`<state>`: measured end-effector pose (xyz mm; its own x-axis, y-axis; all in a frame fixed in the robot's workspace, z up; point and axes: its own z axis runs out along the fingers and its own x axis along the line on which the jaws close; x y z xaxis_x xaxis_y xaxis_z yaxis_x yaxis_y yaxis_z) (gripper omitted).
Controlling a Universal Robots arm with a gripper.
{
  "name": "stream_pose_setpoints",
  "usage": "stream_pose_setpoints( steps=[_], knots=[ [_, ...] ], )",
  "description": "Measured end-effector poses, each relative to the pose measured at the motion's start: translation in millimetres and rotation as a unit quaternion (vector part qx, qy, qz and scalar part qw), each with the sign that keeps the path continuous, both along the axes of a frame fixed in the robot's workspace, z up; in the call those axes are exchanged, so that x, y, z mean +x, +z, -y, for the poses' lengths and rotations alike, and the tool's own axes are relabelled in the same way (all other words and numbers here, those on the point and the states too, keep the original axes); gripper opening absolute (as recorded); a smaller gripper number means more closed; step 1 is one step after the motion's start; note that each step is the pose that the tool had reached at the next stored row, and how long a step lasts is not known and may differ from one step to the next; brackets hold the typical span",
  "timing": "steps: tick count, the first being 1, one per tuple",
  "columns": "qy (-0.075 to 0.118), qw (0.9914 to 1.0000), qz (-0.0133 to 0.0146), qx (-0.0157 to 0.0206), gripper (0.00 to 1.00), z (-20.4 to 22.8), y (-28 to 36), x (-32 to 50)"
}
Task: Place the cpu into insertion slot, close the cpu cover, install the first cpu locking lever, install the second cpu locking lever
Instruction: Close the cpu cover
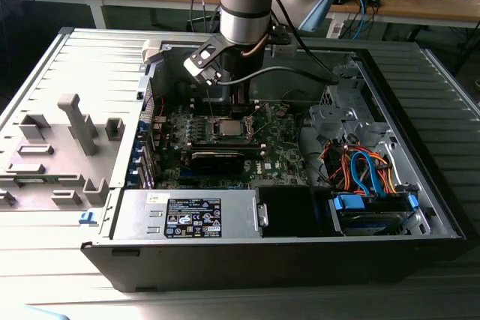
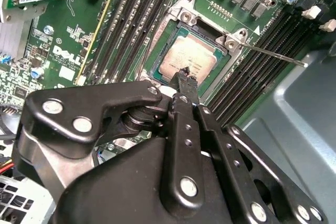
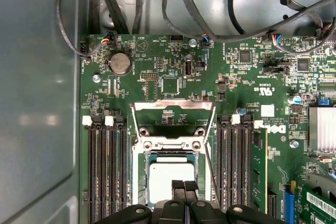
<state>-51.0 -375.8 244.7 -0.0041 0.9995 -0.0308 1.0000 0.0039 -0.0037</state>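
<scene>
Cpu (image 3: 172,179) sits inside the insertion slot (image 3: 146,177), silver top up. Its edges look parallel w/ the slot frame in both wrist views. Gripper (image 2: 185,73) is right over the slot, fingertips pressed together w/ nothing btwn them. The tips are roughly over the middle of the cpu. Can't tell if they touch the metal top or hang just above it.

Cpu cover (image 3: 173,104) isn't down yet. It's flipped back off the slot's hinge side, and its window shows bare motherboard (image 3: 157,77). One locking lever (image 2: 273,55) pokes out free beside the slot, over the memory slots (image 2: 252,77). The other lever I can't make out.

My read: you're at the seating check, end of step 1. To do it well:
- Move straight down only, and light. A sideways shove would drag the chip across the pin field, prob. the costliest error here.
- Tips are roughly over the ctr. Pressing near one edge could tip the opposite edge up, so press near the ctr if at all.
- Check all four cpu edges sit equally low vs the slot frame. One proud corner = not seated.
- Mind the free lever rod next to the slot; the gripper body could snag it.
</scene>
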Motion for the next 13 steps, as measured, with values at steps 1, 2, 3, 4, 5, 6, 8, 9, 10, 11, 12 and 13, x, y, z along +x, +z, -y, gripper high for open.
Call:
stream_pose_setpoints(
  steps=[1,2,3,4,5,6,8,9,10,11,12,13],
  knots=[
    [-0.001,1.00000,0.0000,-0.0009,0.11,0.0,0.0,1.7],
    [-0.002,1.00000,0.0000,-0.0016,0.11,0.0,0.0,3.6],
    [-0.002,1.00000,-0.0001,-0.0023,0.11,0.0,0.0,6.1],
    [-0.002,0.99999,-0.0002,-0.0028,0.11,0.0,0.0,8.7],
    [-0.003,0.99999,-0.0002,-0.0033,0.11,0.0,0.0,12.0],
    [-0.003,0.99999,-0.0004,-0.0035,0.11,0.0,0.0,14.9],
    [-0.003,0.99999,-0.0006,-0.0036,0.11,0.1,0.4,19.8],
    [-0.003,0.99999,-0.0007,-0.0036,0.11,0.0,1.1,21.9],
    [-0.003,0.99999,-0.0009,-0.0030,0.11,0.0,3.9,24.0],
    [-0.003,0.99999,-0.0012,-0.0017,0.11,0.0,9.1,26.0],
    [-0.003,0.99999,-0.0016,-0.0010,0.11,0.0,14.4,28.0],
    [-0.003,0.99999,-0.0019,-0.0005,0.11,0.0,17.3,29.1]
  ],
)
